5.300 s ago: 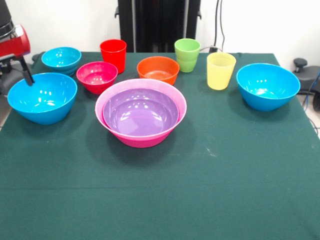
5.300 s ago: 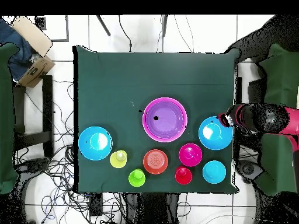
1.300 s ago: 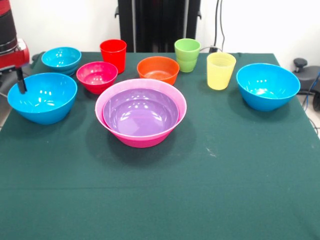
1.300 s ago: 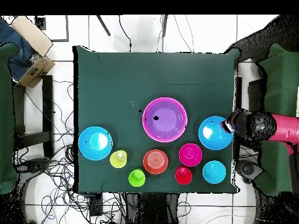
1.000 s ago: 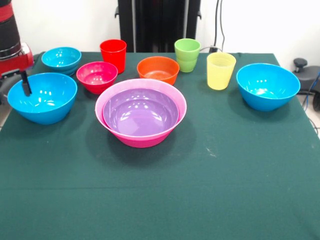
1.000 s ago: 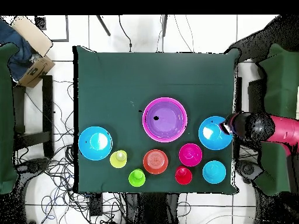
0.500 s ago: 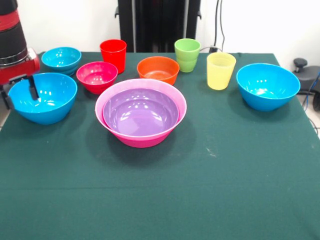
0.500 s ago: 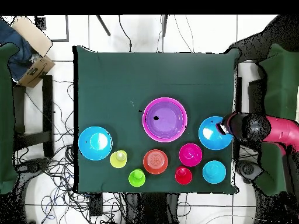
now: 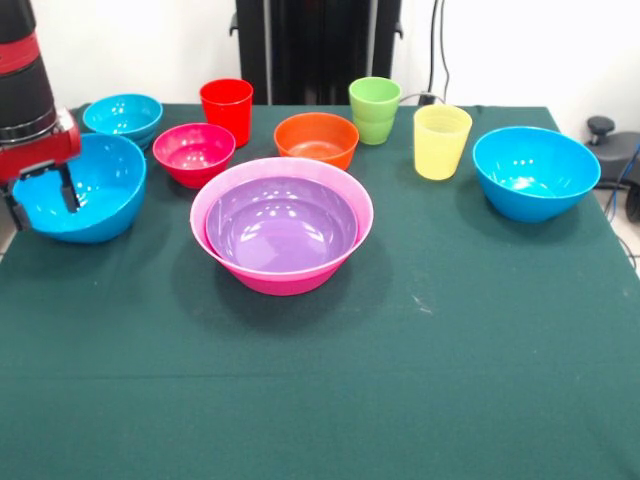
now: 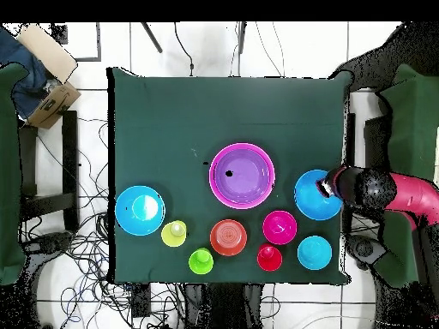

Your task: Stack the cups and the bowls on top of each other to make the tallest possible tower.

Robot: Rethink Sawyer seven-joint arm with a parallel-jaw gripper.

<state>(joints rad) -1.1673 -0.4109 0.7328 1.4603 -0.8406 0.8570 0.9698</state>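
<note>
My gripper [image 9: 42, 198] is at the table's left edge, its fingers straddling the near rim of a medium blue bowl [image 9: 100, 190], which is tipped up toward me. From overhead, the gripper [image 10: 328, 187] sits at that bowl's [image 10: 312, 195] right rim. The tower is the pink bowl [image 9: 200, 205] with the purple bowl [image 9: 282, 225] nested inside, mid-table. Behind it stand the red cup [image 9: 226, 110], green cup [image 9: 375, 110] and yellow cup [image 9: 441, 142], with the magenta bowl [image 9: 193, 152], orange bowl [image 9: 316, 138] and cyan bowl [image 9: 123, 118]. A second blue bowl [image 9: 535, 172] rests at the right.
A green cloth [image 9: 400, 380] covers the table. In the overhead view a cardboard box [image 10: 50, 101] lies off the table's upper left corner, and cables run across the floor around it.
The gripper has come down from the left edge onto the blue bowl's rim, still open. The bowl now tilts and has shifted slightly.
</note>
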